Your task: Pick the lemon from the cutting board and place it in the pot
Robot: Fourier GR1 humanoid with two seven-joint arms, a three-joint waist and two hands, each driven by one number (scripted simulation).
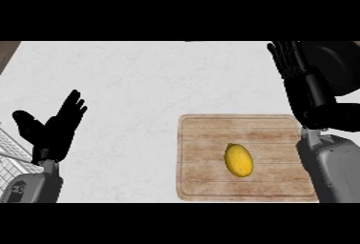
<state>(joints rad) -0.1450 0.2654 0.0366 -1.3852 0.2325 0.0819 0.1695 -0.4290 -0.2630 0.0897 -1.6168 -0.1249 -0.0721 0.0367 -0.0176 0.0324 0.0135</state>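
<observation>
Leftmost, the left hand (53,128) rests open above the white counter (141,86), fingers straight and pointing up. Next, the wooden cutting board (204,138) carries the lemon (238,160) near its centre, long axis running near-to-far, tilted slightly. Rightmost, the right hand (290,59) extends beyond the board, fingers straight and holding nothing.

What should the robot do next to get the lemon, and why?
Probably bring the right robot hand back and down over the lemon. The lemon lies untouched on the cutting board, and that hand, fingers straight, reaches past the board's far right corner. The left robot hand rests open, farther away.
</observation>
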